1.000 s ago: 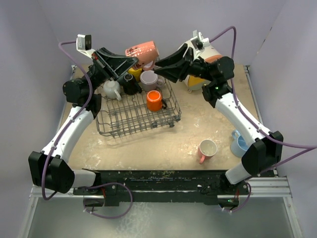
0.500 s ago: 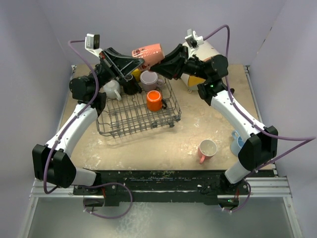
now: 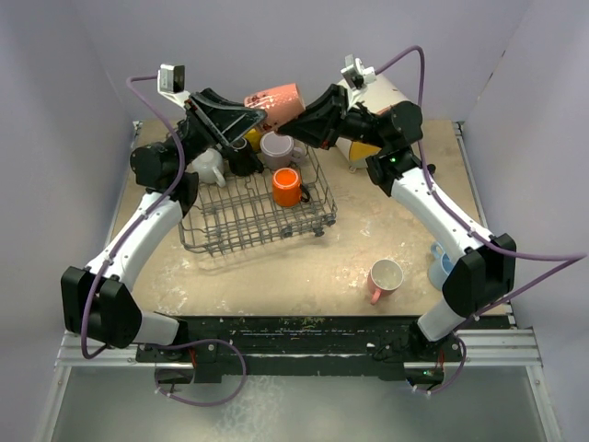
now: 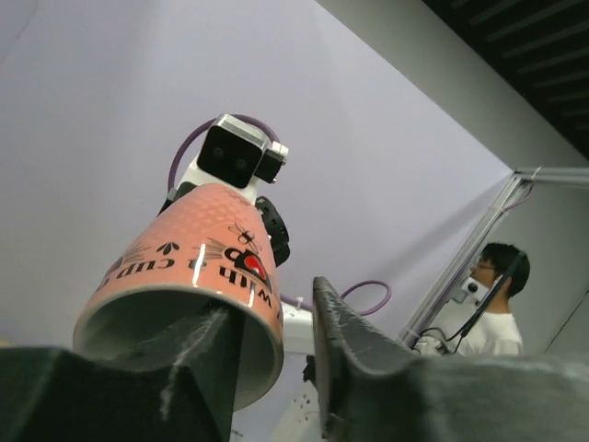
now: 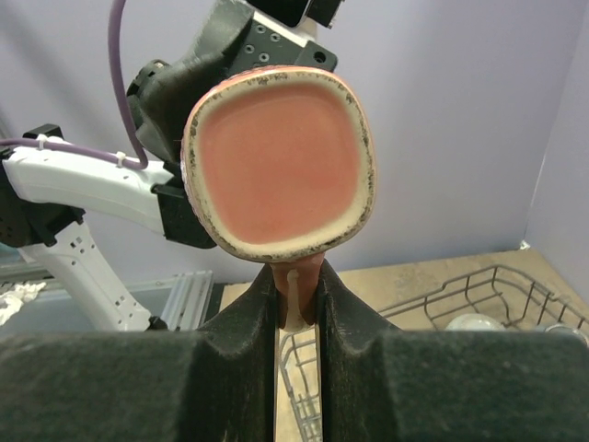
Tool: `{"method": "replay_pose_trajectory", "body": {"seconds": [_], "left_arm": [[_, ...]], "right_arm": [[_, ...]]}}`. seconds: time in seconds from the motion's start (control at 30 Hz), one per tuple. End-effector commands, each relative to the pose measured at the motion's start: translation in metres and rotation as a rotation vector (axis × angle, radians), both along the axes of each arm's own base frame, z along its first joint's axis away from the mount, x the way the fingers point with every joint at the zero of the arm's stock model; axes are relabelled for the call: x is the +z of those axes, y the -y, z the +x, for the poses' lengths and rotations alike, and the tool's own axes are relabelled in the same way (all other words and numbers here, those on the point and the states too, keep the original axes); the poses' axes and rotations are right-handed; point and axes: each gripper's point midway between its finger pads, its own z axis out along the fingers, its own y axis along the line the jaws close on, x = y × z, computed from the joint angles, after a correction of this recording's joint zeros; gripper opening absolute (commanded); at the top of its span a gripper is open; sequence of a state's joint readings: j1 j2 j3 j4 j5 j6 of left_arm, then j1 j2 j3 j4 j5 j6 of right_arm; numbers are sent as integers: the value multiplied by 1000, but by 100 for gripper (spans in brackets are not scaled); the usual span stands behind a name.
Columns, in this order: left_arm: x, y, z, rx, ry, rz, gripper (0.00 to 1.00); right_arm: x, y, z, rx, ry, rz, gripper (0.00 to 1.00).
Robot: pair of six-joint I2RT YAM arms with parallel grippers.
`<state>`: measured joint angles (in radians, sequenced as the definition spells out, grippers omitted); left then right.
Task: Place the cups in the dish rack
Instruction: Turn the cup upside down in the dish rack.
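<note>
Dish rack is sitting left of centre, at least four cups crowding its far end: orange cup, mauve cup, black cup, white cup. Above that end the right gripper is clamping the handle of a pink mug held aloft. The left gripper is straddling its rim, jaws apart (handover, I'd guess). A second pink mug and a light blue mug are waiting loose by the right arm. Roughly halfway.
</note>
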<state>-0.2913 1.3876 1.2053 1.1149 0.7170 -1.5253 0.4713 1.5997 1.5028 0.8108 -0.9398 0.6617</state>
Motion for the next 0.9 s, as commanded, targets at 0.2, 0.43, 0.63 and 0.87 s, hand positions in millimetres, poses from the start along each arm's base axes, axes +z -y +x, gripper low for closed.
{"method": "replay_pose_trajectory", "body": {"seconds": [0.2, 0.43, 0.63, 0.87], "left_arm": [[-14, -24, 3, 219, -67, 41, 62], [-65, -67, 14, 615, -247, 272, 75], [-143, -139, 17, 998, -611, 516, 87], [-227, -198, -12, 1245, -982, 720, 95]], "right_arm": [[15, 6, -10, 11, 85, 2, 0], [-2, 8, 3, -29, 105, -57, 0], [-37, 2, 29, -100, 104, -172, 0], [-97, -20, 53, -162, 86, -377, 0]]}}
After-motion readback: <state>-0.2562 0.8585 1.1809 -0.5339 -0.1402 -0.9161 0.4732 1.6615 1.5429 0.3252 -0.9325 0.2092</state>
